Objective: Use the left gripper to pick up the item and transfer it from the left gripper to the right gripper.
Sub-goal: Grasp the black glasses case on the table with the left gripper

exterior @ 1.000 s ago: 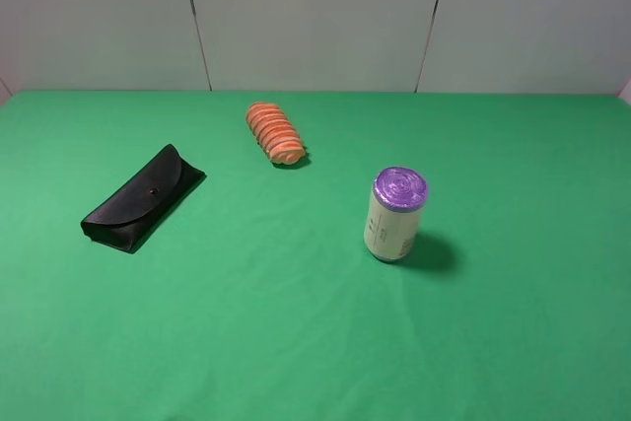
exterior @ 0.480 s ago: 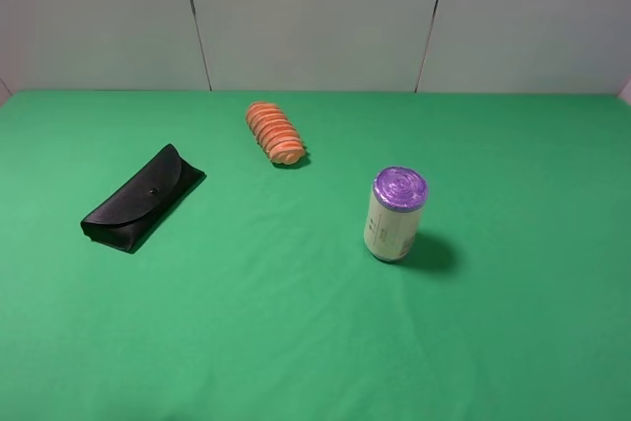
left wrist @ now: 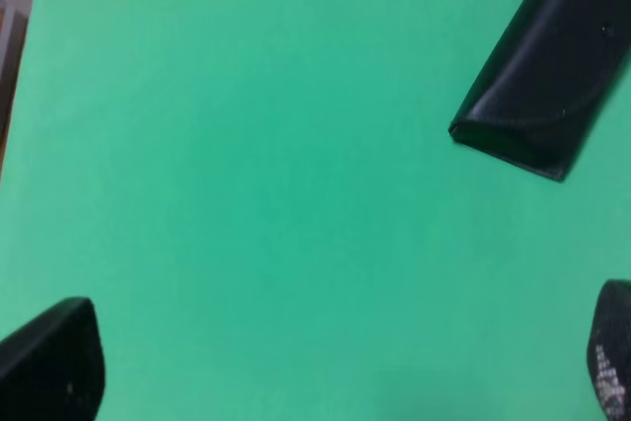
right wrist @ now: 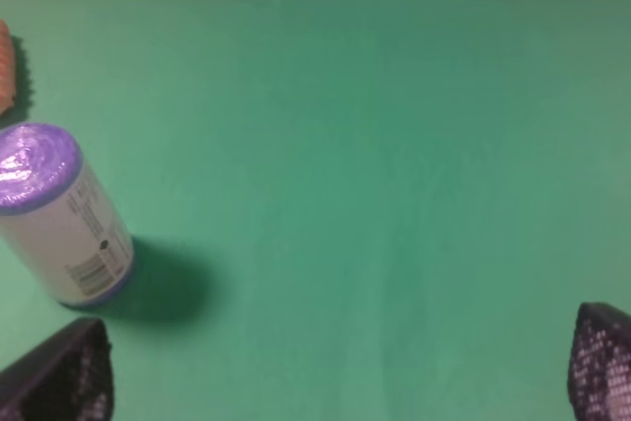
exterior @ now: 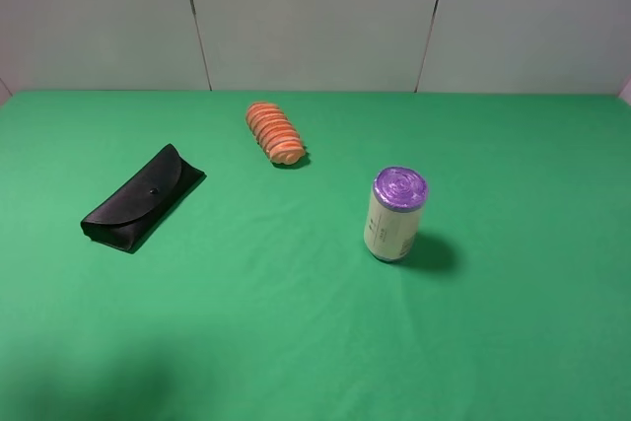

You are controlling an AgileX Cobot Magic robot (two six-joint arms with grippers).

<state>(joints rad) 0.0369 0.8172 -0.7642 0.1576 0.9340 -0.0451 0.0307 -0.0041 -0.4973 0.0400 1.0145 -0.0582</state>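
The black glasses case (exterior: pixel 143 198) lies flat on the green cloth at the left, its flap closed. The left wrist view shows one end of it (left wrist: pixel 545 76). My left gripper (left wrist: pixel 340 367) is open and empty, its fingertips (left wrist: pixel 54 362) wide apart over bare cloth, short of the case. My right gripper (right wrist: pixel 340 372) is open and empty, its fingertips (right wrist: pixel 64 377) wide apart near the can. Neither gripper shows in the exterior high view; only a dark shadow lies at the bottom left.
An orange ridged bread-like piece (exterior: pixel 273 132) lies at the back middle. A cream can with a purple top (exterior: pixel 395 213) stands right of centre and shows in the right wrist view (right wrist: pixel 59 214). The green cloth (exterior: pixel 296 342) covers the whole table; a pale wall stands behind.
A dark shadow has spread over the cloth at the bottom left of the exterior high view. The case, bread piece and can have not moved.
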